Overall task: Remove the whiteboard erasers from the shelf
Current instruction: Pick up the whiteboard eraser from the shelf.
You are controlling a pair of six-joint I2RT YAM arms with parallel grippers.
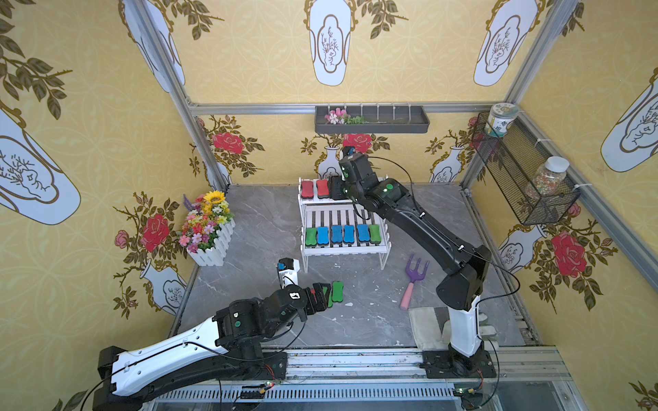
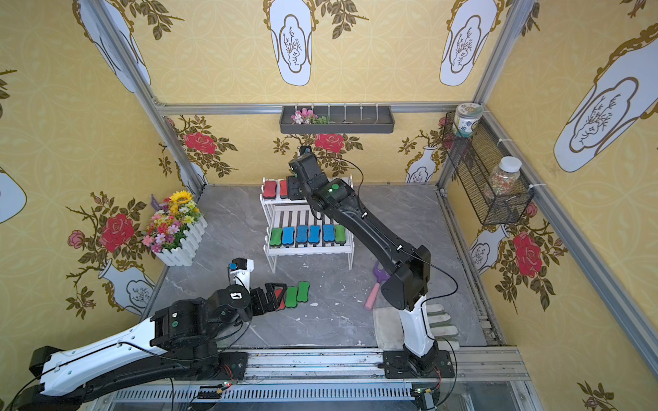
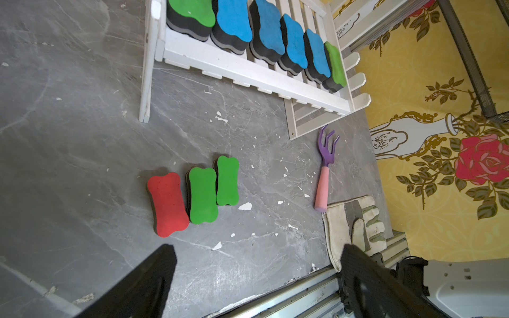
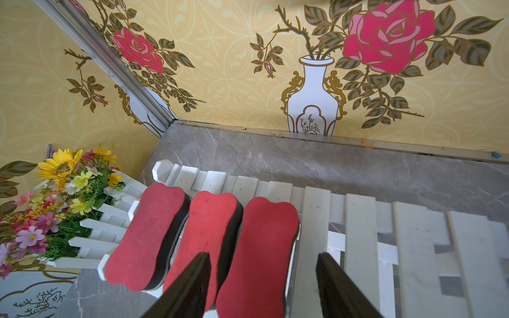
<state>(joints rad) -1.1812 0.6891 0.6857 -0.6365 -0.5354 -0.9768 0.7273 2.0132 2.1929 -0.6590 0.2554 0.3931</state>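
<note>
Grasp step, upper tier of the shelf (image 4: 358, 220). Right hand (image 4: 263, 257) is partly open and straddles the end red eraser (image 4: 264, 228) of a row of three. There's a gap on one side, so nothing is gripped yet. Next it should close, lift clear of the slats and carry to the tabletop (image 3: 82, 137). Left hand (image 3: 257, 247) is wide open and empty, above three erasers (image 3: 202, 195) lying there. Six more erasers (image 1: 336, 233) sit on the lower tier.
</note>
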